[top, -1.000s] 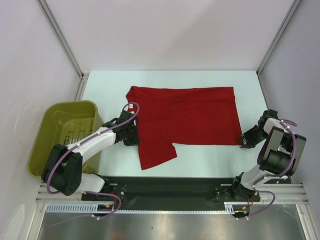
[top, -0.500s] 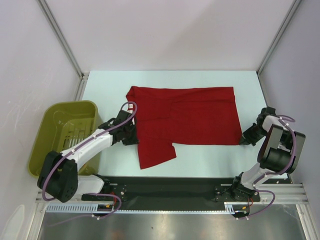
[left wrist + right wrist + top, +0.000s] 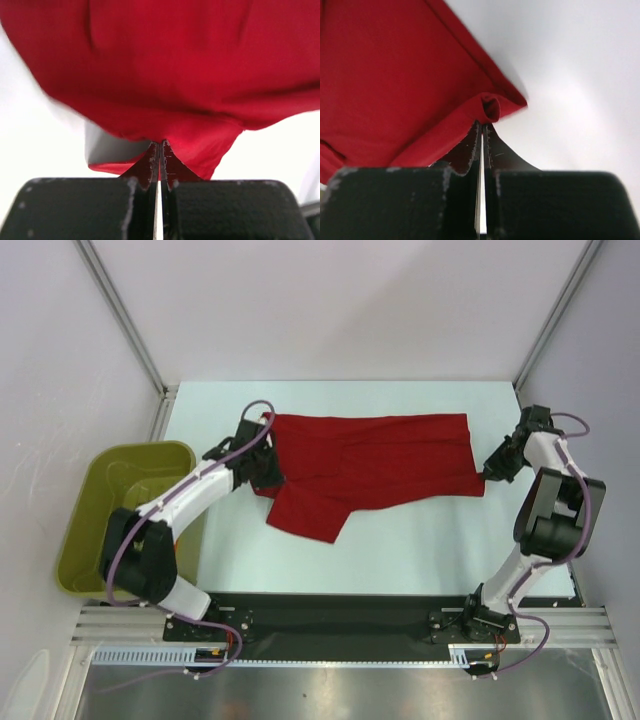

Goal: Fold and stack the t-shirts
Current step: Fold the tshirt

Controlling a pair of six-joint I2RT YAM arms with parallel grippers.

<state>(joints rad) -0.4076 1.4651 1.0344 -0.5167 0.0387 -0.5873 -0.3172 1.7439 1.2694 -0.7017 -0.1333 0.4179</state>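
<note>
A red t-shirt (image 3: 375, 460) lies across the middle of the white table (image 3: 420, 550), its near edge lifted and drawn toward the back. My left gripper (image 3: 262, 468) is shut on the shirt's left side; in the left wrist view the fabric (image 3: 165, 75) bunches at my left gripper (image 3: 160, 144). My right gripper (image 3: 492, 466) is shut on the shirt's near right corner; in the right wrist view that rolled corner (image 3: 492, 107) sits at my right gripper (image 3: 481, 125). A sleeve flap (image 3: 305, 515) hangs toward the front left.
An olive-green bin (image 3: 115, 510) stands off the table's left edge, beside the left arm. Metal frame posts rise at the back corners. The black rail with the arm bases (image 3: 330, 620) runs along the near edge.
Both grippers have moved toward the back of the table, carrying the shirt's near edge with them. The shirt now looks shorter front to back, and the sleeve flap has shifted back and left.
</note>
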